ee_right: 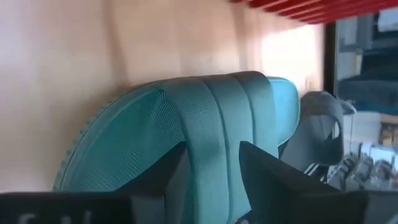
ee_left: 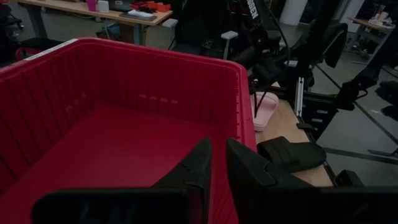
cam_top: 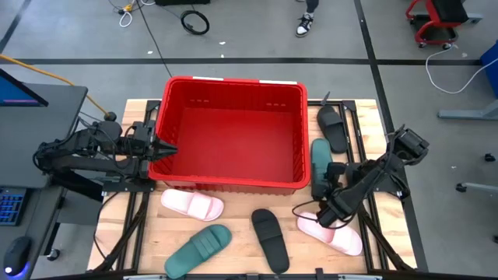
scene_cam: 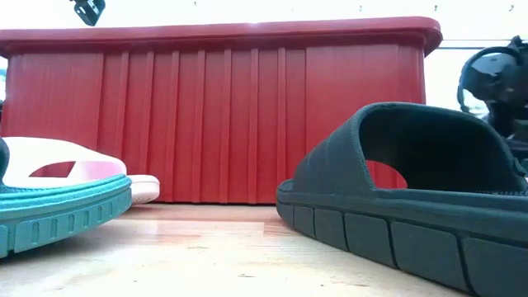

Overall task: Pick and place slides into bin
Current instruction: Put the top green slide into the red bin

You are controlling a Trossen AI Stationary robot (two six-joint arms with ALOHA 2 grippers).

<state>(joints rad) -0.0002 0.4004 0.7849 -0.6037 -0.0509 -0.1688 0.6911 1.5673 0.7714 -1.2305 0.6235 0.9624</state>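
Right fingers (ee_right: 211, 171) are straddling the green slide's (cam_top: 320, 159) strap, partly open; left fingers (ee_left: 214, 165) are sitting nearly closed, empty, over the bin (cam_top: 233, 82).

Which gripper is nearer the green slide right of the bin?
Right. The right gripper is at that green slide; the left gripper hangs at the bin's far side.

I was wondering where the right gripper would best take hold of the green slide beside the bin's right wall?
Probably the wide strap, from above. In the right wrist view the right gripper is open with the green slide strap between its fingers; the strap arches over the footbed, giving a raised band to pinch. The high view shows this slide lying flat beside the bin.
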